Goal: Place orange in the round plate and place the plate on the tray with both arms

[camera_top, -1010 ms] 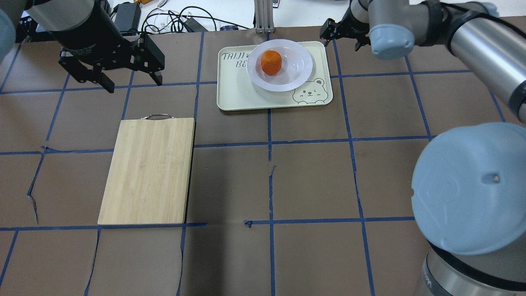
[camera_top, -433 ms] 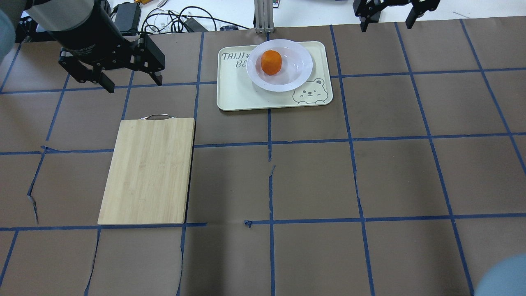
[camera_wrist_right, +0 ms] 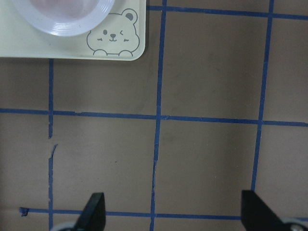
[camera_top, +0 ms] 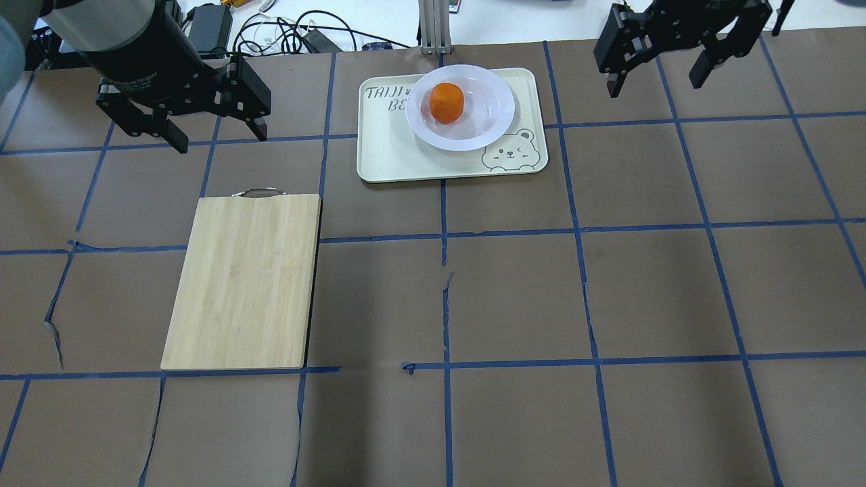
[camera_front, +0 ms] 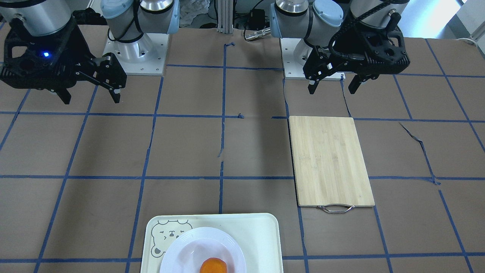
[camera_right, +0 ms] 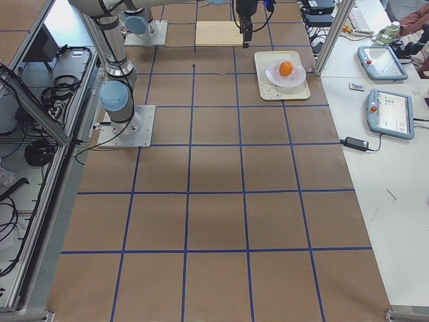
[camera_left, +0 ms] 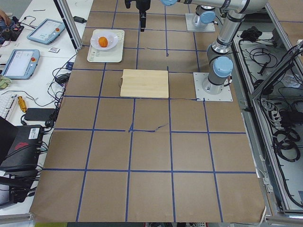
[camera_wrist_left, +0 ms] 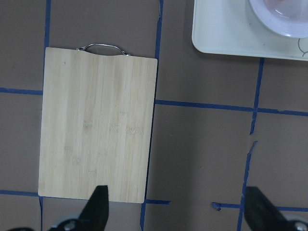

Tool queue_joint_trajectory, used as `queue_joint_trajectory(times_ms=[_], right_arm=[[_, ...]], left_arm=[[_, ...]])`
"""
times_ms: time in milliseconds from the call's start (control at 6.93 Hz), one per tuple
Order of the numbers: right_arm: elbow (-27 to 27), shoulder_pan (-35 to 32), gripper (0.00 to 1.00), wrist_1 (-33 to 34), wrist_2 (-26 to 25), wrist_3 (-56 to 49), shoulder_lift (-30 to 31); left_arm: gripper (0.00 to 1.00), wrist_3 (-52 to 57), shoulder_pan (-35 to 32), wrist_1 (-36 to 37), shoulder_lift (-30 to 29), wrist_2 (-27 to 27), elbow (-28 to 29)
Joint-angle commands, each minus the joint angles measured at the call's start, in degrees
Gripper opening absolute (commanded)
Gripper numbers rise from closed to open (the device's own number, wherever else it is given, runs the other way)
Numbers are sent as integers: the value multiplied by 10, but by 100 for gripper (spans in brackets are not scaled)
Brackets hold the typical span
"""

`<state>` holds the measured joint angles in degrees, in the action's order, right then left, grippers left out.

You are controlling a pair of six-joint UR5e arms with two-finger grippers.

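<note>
The orange [camera_top: 446, 103] sits in the white round plate [camera_top: 497, 115], and the plate rests on the cream tray [camera_top: 385, 149] with the bear face at the table's far middle. My left gripper [camera_top: 220, 138] hangs open and empty to the left of the tray, above the table. Off the tray's right end, my right gripper [camera_top: 655, 86] is open and empty too. In the front-facing view the orange [camera_front: 213, 265] shows at the bottom edge. The left wrist view catches the cutting board, the tray corner [camera_wrist_left: 221, 33] and the plate rim [camera_wrist_left: 284, 19].
A bamboo cutting board [camera_top: 243, 281] with a metal handle lies on the left half of the brown, blue-taped table. Cables and devices crowd the white bench beyond the far edge. Tablets lie on a side bench [camera_right: 389, 114].
The right arm has swung out of the overhead view's right side, and its gripper has shifted right, away from the tray. The left gripper, plate and orange have stayed put.
</note>
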<state>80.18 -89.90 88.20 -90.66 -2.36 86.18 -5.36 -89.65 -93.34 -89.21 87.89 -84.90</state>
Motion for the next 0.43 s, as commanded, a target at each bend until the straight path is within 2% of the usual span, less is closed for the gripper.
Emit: queue_joint_trajectory(times_ms=[0,289], right_arm=[[81,-1,100,111,3,20,35],[69,0,100,106,-6,13,31]], left_arm=[[100,0,0,0,0,0,0],[100,0,0,0,0,0,0]])
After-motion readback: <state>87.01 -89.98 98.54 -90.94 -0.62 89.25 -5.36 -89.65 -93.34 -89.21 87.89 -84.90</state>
